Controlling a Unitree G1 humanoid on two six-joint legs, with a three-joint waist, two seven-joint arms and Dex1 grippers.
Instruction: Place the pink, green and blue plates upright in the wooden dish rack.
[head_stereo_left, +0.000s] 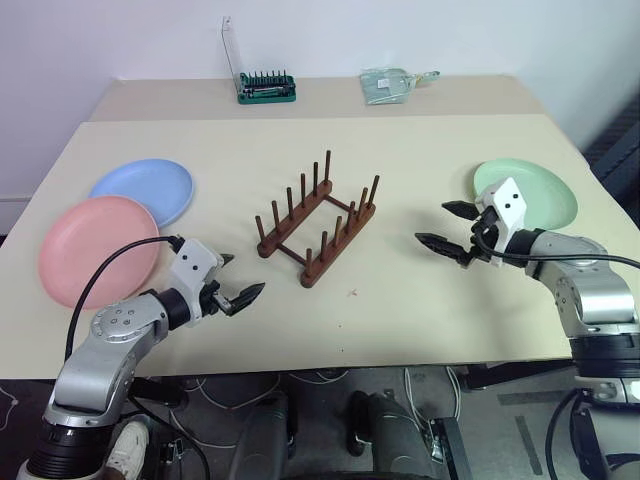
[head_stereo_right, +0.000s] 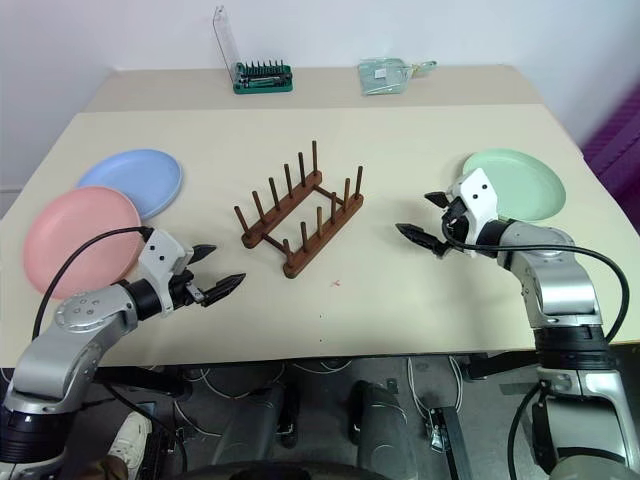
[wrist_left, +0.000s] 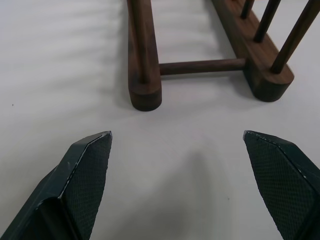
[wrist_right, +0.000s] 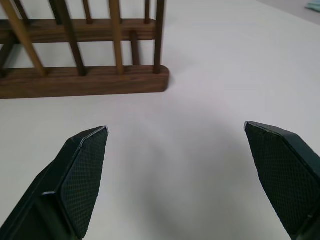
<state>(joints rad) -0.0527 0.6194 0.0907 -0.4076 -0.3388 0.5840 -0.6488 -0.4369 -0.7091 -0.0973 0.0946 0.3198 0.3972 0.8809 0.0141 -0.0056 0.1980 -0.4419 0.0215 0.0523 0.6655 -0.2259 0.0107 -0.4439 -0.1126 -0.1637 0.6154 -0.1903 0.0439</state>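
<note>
The wooden dish rack (head_stereo_left: 317, 220) stands empty in the middle of the table, its thin pegs upright. At the left lie the pink plate (head_stereo_left: 95, 248) and, partly behind it, the blue plate (head_stereo_left: 145, 190), both flat. Flat at the right lies the green plate (head_stereo_left: 540, 188). My left gripper (head_stereo_left: 237, 287) hovers open left of the rack's near end (wrist_left: 145, 95), nothing between its fingers. On the other side, my right gripper (head_stereo_left: 448, 227) is open and empty between the rack (wrist_right: 85, 80) and the green plate.
At the table's back edge stand a green screwdriver-bit holder (head_stereo_left: 265, 88) with a raised clear lid and a small clear packet (head_stereo_left: 388, 84). The table's front edge (head_stereo_left: 330, 368) runs well in front of both grippers.
</note>
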